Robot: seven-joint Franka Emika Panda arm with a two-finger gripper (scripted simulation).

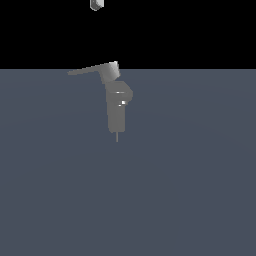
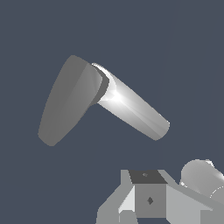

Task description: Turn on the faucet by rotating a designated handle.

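Faucet stands on the slate-blue tabletop, grey rounded column with a thin pin at its lower tip in the exterior view and a grey block on its upper end. Handle is a long thin flat lever joined to that block, running out from it toward the exterior view's left and tapering to a point, roughly level, slightly tilted. A bright highlight sits on the column just below the block. Well above the faucet, at the edge of the exterior view against black background, a small light grey-white piece of the robot arm shows, apart from the faucet. In the wrist view the faucet appears as a shiny cylinder meeting a broad flat grey part at an angle. The tool shows only as grey-white blocky body parts at the frame edge, near the faucet but not touching it; fingers aren't visible, so can't tell whether wide or narrow.
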